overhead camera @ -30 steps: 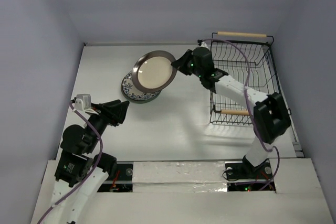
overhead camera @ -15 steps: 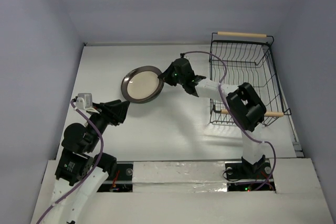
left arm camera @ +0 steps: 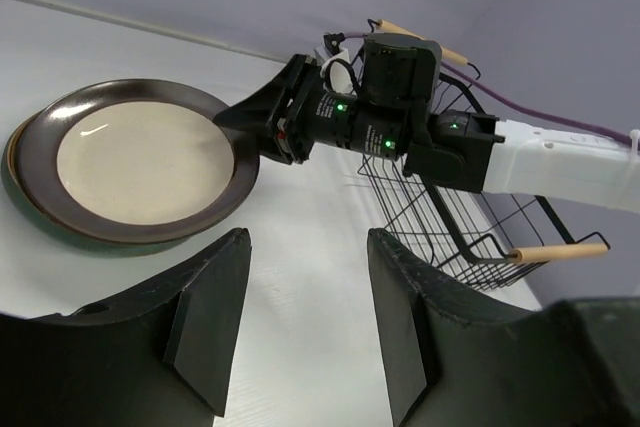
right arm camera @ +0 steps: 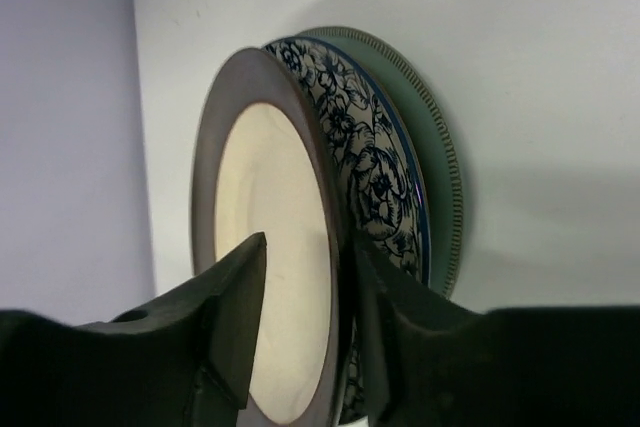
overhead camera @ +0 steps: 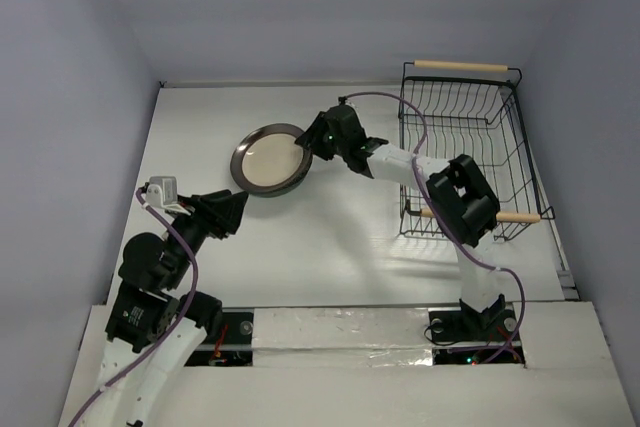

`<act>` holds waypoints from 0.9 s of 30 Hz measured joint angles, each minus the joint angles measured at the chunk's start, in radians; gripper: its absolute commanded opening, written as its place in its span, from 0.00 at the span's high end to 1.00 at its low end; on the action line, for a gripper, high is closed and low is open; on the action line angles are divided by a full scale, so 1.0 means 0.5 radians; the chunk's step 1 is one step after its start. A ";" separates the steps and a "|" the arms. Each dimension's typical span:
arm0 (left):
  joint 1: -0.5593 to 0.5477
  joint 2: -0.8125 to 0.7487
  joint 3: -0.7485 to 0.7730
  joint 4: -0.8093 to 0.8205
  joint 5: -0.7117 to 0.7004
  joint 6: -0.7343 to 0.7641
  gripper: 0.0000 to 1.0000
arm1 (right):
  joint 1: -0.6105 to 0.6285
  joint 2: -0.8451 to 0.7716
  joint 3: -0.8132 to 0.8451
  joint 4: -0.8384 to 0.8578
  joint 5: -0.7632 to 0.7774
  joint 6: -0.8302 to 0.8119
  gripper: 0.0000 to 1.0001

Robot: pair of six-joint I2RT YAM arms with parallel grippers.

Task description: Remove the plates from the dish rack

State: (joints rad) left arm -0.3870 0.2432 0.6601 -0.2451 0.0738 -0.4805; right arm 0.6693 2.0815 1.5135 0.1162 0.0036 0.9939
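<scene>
A second ago the dark-rimmed cream plate [overhead camera: 270,159] hung tilted in the air. Now it lies on the stack, over the blue floral plate [right arm camera: 365,162] and the teal plate [right arm camera: 430,147], at the far middle of the counter [overhead camera: 330,237]. The right gripper [overhead camera: 312,142] has loosened: its jaws stand spread on either side of the rim, with a gap showing. The left gripper [left arm camera: 308,247] hovers near-left, jaws spread and empty. No plate shows in the dish rack [overhead camera: 461,66] from above, so unloading looks nearly done.
</scene>
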 measured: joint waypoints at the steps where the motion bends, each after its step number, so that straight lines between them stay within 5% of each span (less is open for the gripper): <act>1: 0.000 0.004 0.000 -0.001 0.000 -0.001 0.53 | 0.000 0.000 0.011 -0.025 0.005 -0.023 0.46; 2: 0.000 0.008 0.000 -0.001 0.000 -0.001 0.52 | 0.000 0.000 0.026 -0.052 0.009 -0.053 0.35; 8: 0.000 0.021 0.000 -0.006 -0.012 -0.001 0.49 | 0.000 -0.030 0.108 -0.295 0.110 -0.260 0.13; 15: 0.000 0.076 0.000 -0.018 -0.055 -0.005 0.32 | 0.000 -0.349 0.072 -0.460 0.294 -0.470 0.09; 16: 0.000 0.086 0.000 -0.022 -0.061 -0.005 0.26 | 0.000 -0.439 0.031 -0.447 0.311 -0.495 0.13; 19: 0.000 0.094 0.000 -0.047 -0.106 -0.006 0.15 | 0.000 -0.752 -0.122 -0.416 0.366 -0.610 0.98; 27: 0.000 0.098 0.004 -0.112 -0.252 0.002 0.07 | 0.000 -2.094 -0.789 -0.324 0.612 -0.909 1.00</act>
State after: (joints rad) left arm -0.3870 0.2924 0.6621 -0.3012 -0.0521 -0.4793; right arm 0.6693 1.0344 1.1191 -0.0460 0.3096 0.5392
